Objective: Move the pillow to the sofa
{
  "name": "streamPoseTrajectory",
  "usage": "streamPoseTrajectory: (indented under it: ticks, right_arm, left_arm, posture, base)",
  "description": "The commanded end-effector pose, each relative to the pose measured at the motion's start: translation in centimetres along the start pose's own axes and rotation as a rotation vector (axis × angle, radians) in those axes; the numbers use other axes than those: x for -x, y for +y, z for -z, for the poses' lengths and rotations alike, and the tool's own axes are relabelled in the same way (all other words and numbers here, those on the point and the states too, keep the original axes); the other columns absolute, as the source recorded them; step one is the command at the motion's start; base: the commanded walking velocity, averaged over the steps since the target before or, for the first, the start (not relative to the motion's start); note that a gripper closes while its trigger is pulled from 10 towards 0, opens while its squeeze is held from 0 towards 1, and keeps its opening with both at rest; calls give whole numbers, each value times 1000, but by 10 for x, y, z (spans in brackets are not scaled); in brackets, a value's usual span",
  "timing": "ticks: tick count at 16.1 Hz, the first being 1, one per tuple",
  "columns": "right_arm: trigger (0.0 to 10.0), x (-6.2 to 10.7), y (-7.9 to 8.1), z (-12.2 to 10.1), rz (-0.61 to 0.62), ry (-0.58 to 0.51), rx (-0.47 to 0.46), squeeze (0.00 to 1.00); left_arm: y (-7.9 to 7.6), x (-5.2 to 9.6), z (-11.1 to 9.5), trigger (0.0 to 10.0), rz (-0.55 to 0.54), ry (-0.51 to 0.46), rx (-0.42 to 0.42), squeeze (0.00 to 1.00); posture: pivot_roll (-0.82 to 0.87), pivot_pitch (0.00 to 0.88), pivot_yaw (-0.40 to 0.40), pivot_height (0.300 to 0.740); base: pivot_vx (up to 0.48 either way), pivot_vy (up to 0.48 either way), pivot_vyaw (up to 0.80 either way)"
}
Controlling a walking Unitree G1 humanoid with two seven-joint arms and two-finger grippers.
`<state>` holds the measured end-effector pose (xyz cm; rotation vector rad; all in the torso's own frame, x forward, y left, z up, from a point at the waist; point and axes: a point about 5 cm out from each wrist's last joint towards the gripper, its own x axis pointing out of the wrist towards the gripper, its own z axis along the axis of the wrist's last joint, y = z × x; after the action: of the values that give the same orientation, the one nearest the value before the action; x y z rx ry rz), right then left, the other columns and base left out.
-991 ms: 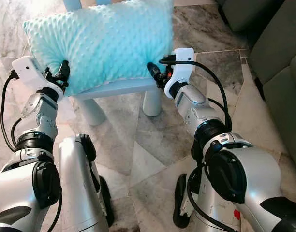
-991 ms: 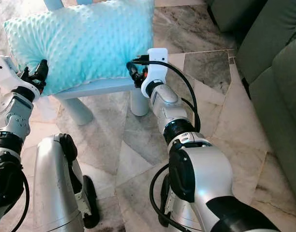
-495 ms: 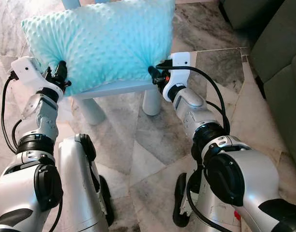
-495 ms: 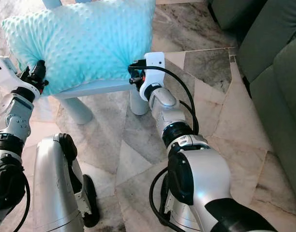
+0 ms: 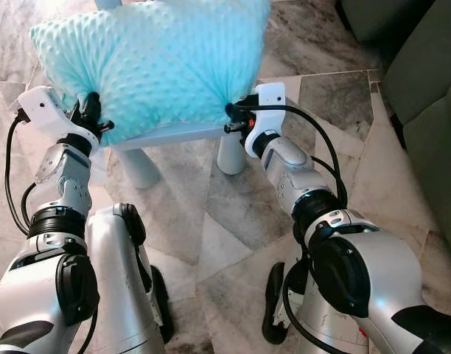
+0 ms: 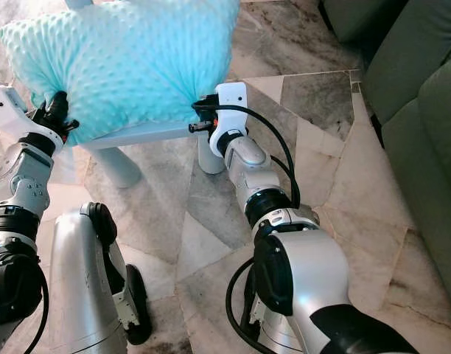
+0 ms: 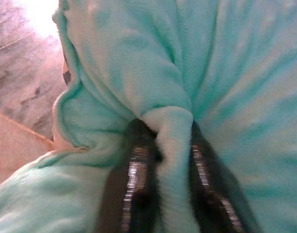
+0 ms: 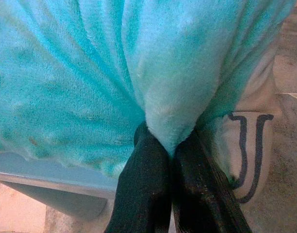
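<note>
Since a moment ago, the right gripper (image 5: 230,118) has slid in closer and now pinches a fold of the blue pillow (image 5: 152,63). On the other side, the left gripper (image 5: 88,118) squeezes a fold too. Both grabs look done, but the pillow rests on the little blue stool (image 5: 177,135). Carrying it to the green sofa (image 5: 432,110) is left. No boxes or bins here.

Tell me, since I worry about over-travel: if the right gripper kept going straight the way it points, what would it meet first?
The pillow itself: the right gripper is already shut on a fold of it, so it would likely just press deeper into the pillow above the light blue stool.
</note>
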<state>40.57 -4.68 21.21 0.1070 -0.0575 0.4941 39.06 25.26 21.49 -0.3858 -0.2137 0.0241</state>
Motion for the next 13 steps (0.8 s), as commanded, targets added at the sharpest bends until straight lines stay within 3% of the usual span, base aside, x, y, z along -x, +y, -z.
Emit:
streamPoseTrajectory:
  ticks: [1,5,10,11,13]
  right_arm:
    - [0,5,10,26,-35,90,-20,0]
    - [0,3,5,14,-49,30,-29,0]
    - [0,8,-14,-10,-82,-105,4,0]
    - [0,13,-22,-16,-82,-162,38,0]
    - [0,23,-30,-11,-75,-201,83,0]
  left_arm:
    - [3,7,18,0,-2,60,9,0]
    - [-3,10,6,0,25,-24,-54,0]
    - [4,30,0,0,23,-83,-235,0]
    - [9,42,4,0,-8,-88,-258,0]
    - [2,55,11,0,-6,-81,-283,0]
  posture:
    - [136,539,-29,401]
    - [121,519,-34,401]
    - [51,401,-54,401]
    - [38,360,-53,401]
    - [19,289,-49,401]
  base:
    - [0,0,0]
    - [0,0,0]
    - [0,0,0]
    - [0,0,0]
    - [0,0,0]
